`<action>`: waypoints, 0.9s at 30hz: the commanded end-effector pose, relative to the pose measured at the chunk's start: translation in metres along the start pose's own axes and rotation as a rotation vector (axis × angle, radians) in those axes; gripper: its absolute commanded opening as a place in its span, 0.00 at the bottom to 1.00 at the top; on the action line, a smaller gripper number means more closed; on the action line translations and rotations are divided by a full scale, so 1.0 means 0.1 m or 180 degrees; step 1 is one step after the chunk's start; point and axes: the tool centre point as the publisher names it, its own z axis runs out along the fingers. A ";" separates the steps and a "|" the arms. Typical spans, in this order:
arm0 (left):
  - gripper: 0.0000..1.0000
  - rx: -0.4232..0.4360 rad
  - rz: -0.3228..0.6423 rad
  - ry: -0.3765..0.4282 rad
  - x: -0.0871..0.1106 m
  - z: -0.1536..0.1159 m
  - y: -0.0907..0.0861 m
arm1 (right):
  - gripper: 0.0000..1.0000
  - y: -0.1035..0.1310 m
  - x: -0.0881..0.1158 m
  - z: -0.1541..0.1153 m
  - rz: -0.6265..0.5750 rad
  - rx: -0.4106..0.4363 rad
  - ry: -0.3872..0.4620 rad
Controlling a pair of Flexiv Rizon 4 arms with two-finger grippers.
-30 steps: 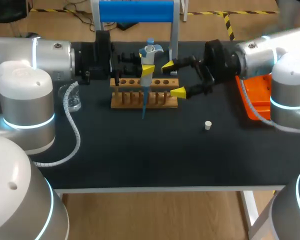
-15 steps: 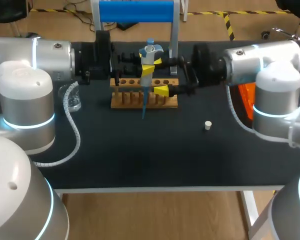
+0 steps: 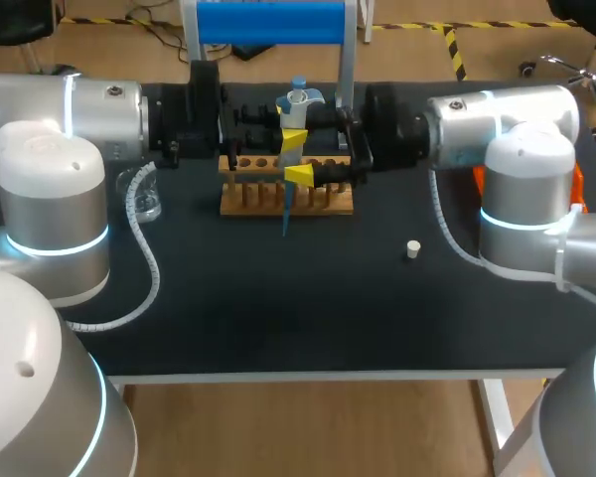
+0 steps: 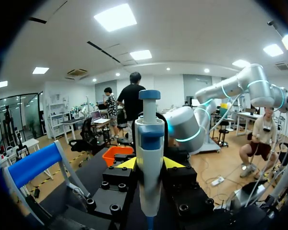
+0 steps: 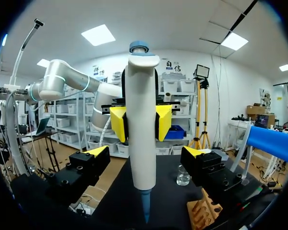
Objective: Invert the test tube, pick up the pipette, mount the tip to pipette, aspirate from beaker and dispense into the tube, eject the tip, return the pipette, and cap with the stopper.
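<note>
step in hand: by my read the tip mounting is done, since a blue tip (image 5: pixel 145 206) is sitting on the nose of the pipette (image 5: pixel 142 96). the drawing from the beaker (image 3: pixel 147 199) is coming up, with a second grip being set first.
left gripper (image 4: pixel 150 164): it is clamping the pipette from both sides on the upper body, yellow pads pressing in, and holding it upright above the wooden rack (image 3: pixel 278 197).
right gripper (image 5: pixel 147 152): its fingers are standing wide apart, one on each side of the pipette's lower body and below the left pads, touching nothing. it is gripping nothing.
pipette: it is hanging tip down, with the blue point just in front of the rack in the head view and clear of the table (image 3: pixel 308 308).
beaker: it is standing near the left edge of the table, well apart from the pipette and beside the left arm.
stopper (image 3: pixel 412 248): it is lying alone on the table to the right of the rack, untouched, so capping is not yet done.
test tube: i cannot pick it out in the rack from here.
next move, as i judge it: the right fingers are needing to close squarely on the lower body without knocking the tip or twisting the pipette in the left pads. then the tip is needing to travel across to the beaker and go down into the liquid.
risk: a lopsided squeeze could be tilting the pipette.
</note>
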 end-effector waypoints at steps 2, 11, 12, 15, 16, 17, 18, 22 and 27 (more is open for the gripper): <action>0.00 -0.0003 0.0000 -0.0006 0.01 0.00 -0.01 | 1.00 -0.02 -0.03 0.05 0.0006 -0.0023 0.0000; 0.00 -0.0003 0.0000 -0.0006 0.01 0.00 -0.01 | 0.42 0.00 -0.06 0.06 0.0002 -0.0067 -0.0007; 0.00 -0.0003 0.0000 -0.0006 0.01 0.00 -0.01 | 0.33 0.00 -0.06 0.06 0.0004 -0.0074 -0.0009; 0.00 -0.0003 0.0000 -0.0006 0.01 0.00 -0.01 | 0.00 0.00 -0.06 0.06 0.0004 -0.0086 -0.0011; 0.00 -0.0003 0.0000 -0.0006 0.01 0.00 -0.01 | 0.00 0.00 -0.06 0.06 0.0000 -0.0092 -0.0011; 0.00 -0.0003 0.0000 -0.0006 0.01 0.00 -0.01 | 0.00 0.00 -0.06 0.06 -0.0001 -0.0094 -0.0011; 0.00 -0.0003 0.0000 -0.0006 0.01 0.00 -0.01 | 0.00 0.00 -0.07 0.06 -0.0005 -0.0098 -0.0006; 0.00 -0.0003 0.0000 -0.0006 0.01 0.00 -0.01 | 0.00 0.00 -0.07 0.02 -0.0005 -0.0104 0.0000; 0.00 -0.0003 0.0000 -0.0006 0.01 0.00 -0.01 | 0.00 -0.01 -0.06 -0.02 0.0009 -0.0088 0.0007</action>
